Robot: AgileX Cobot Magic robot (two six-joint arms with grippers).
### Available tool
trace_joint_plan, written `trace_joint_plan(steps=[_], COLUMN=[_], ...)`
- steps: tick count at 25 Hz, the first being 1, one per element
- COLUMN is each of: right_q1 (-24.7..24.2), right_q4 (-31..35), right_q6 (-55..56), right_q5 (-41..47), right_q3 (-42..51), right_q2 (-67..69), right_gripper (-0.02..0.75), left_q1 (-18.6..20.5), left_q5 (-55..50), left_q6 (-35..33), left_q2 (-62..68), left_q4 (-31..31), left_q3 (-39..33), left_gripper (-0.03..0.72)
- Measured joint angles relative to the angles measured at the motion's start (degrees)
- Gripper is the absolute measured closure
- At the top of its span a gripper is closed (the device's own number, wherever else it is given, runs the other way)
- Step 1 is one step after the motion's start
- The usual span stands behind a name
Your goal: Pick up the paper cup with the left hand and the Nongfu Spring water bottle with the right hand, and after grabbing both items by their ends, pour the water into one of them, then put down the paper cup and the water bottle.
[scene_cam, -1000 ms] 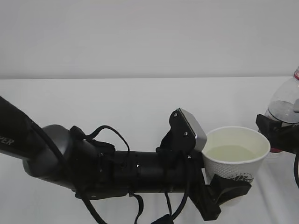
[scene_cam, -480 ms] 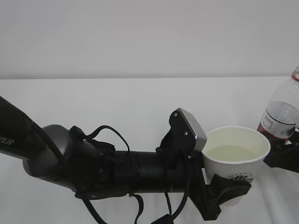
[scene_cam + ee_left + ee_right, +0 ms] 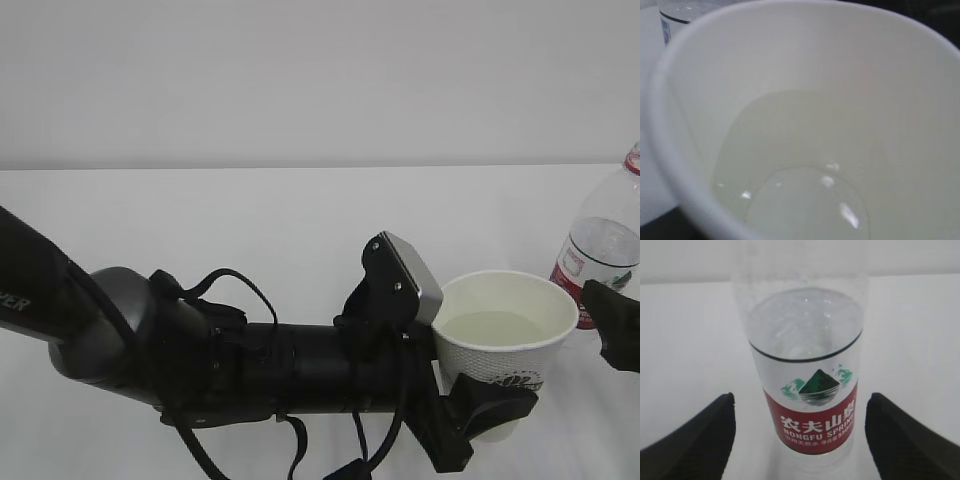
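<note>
Now, exterior view: I see the left hand point(image 3: 478, 412) reaching in from the left, its black fingers clamped round the lower part of the paper cup point(image 3: 505, 340), which sits upright with the water point(image 3: 494, 327) pooled inside.
Exterior, bottle: the Nongfu Spring water bottle point(image 3: 604, 245) stands upright on the white table point(image 3: 250, 220), just behind and to the right of the cup, cut by the frame's right edge.
Exterior, change: a second ago the right gripper point(image 3: 617, 318) showed higher up by the bottle, open; I have since moved it, and the gripper now shows low at the right edge, in front of the bottle.
Exterior, room: wide bare table lies left of and behind the cup.
Left wrist view: I look straight down into the cup point(image 3: 805, 125); water point(image 3: 800, 200) covers its bottom; the bottle point(image 3: 677, 12) peeks past the rim, top left.
Right wrist view: the bottle point(image 3: 807, 385) stands between my two spread fingers point(image 3: 695, 437), clear gaps both sides, touching neither.
</note>
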State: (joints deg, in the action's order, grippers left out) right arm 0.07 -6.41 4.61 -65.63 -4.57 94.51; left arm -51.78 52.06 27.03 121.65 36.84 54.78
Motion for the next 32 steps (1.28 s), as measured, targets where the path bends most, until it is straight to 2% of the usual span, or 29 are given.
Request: trace_joint_plan(steps=[13, 24, 32], right_q1=[0.0, 0.0, 0.0], right_q4=[-0.8, -1.1, -6.8], right_q6=[4.0, 5.2, 5.8], right_q5=[0.3, 7.0, 11.0], right_q3=[4.8, 4.8, 4.8], right_q2=[-16.1, -26.4, -28.3], right_gripper=[0.129, 0.129, 0.129], left_q1=[0.0, 1.8, 1.9], left_q5=[-0.1, -0.8, -1.1], left_q6=[0.0, 0.0, 0.0], left_q2=[0.0, 0.0, 0.0], left_q4=[0.0, -0.1, -0.8], left_q3=[0.0, 0.0, 0.0], left_gripper=[0.193, 0.193, 0.193])
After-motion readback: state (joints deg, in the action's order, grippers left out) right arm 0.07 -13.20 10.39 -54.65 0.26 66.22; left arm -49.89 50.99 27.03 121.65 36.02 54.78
